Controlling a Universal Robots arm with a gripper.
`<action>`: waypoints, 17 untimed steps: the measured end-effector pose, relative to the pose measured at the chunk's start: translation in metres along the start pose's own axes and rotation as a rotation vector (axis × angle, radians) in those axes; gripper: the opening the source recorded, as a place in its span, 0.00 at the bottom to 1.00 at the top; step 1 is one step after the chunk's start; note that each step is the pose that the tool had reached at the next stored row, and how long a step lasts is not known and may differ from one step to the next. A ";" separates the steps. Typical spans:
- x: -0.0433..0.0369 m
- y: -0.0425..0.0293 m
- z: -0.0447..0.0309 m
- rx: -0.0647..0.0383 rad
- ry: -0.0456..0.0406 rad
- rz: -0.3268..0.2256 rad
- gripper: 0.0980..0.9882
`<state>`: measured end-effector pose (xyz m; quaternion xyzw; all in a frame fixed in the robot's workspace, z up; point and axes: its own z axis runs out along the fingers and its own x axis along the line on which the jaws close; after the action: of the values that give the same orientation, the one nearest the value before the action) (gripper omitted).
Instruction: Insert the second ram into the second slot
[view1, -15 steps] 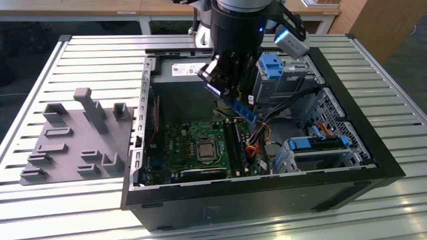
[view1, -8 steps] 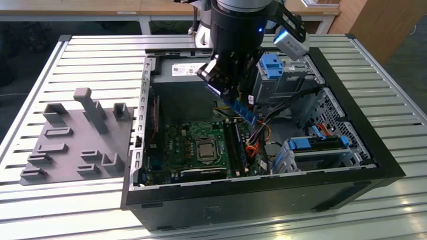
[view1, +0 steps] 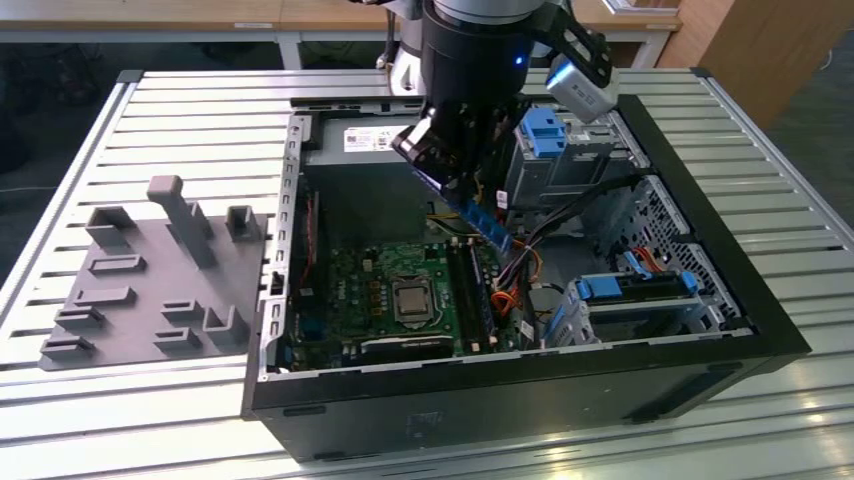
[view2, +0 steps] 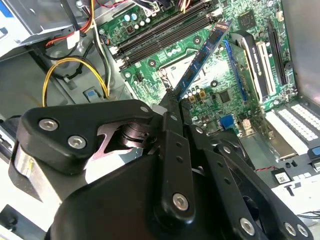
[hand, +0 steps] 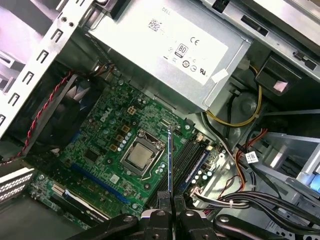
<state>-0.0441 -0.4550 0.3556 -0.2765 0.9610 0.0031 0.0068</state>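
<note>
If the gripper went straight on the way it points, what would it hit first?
Probably the memory slots beside the processor socket: the blue ram in the gripper leads, though depth is unclear.

Above the open computer case (view1: 534, 365) on the slatted bench (view1: 174, 110), the tool (view1: 461, 187) grips the second ram (view1: 489, 226), tilted over the motherboard (view1: 380, 295). A grey fixture plate (view1: 140, 285) lies beside the case, at the exterior view's left.
</note>
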 end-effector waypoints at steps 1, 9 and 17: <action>0.0000 0.0000 0.0000 0.000 0.0000 0.005 0.04; 0.0000 0.0000 0.0000 0.001 -0.0001 0.045 0.04; 0.0000 0.0000 0.0000 0.001 -0.0001 0.085 0.04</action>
<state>-0.0441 -0.4550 0.3556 -0.2354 0.9719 0.0028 0.0069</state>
